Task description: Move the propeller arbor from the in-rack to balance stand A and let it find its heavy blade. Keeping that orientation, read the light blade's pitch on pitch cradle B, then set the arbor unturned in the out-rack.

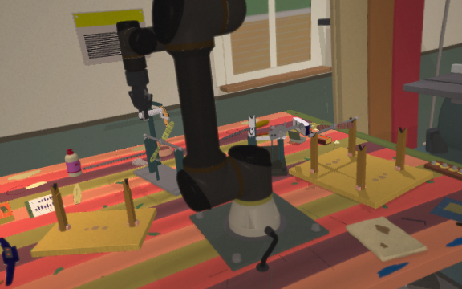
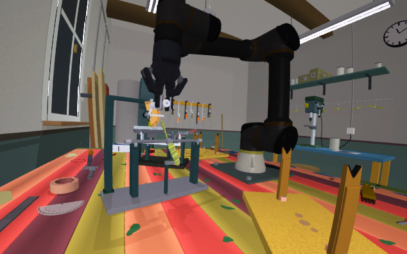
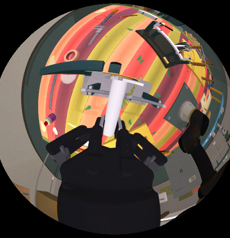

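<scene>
The propeller arbor (image 2: pixel 165 141) lies across the grey rails of a teal-posted stand (image 2: pixel 151 166), with its yellow-green blade (image 1: pixel 163 141) hanging down slantwise between the posts. Above it my gripper (image 3: pixel 110 130) has its two fingers closed on either side of a white cylindrical handle (image 3: pixel 114 105), which points away from me toward an orange dial (image 2: pixel 153 117) under the stand's tall teal arm (image 2: pixel 118 100). The second stand (image 1: pixel 273 138) sits further along the bench, and the wooden-post racks on yellow boards lie at the left (image 1: pixel 94 228) and right (image 1: pixel 359 172).
The arm's own base (image 1: pixel 251 208) stands mid-bench between the racks. A tape roll (image 2: pixel 64 185), a protractor (image 2: pixel 60 207) and a ruler lie left of the stand, and a small bottle (image 1: pixel 72 162) stands near the back edge.
</scene>
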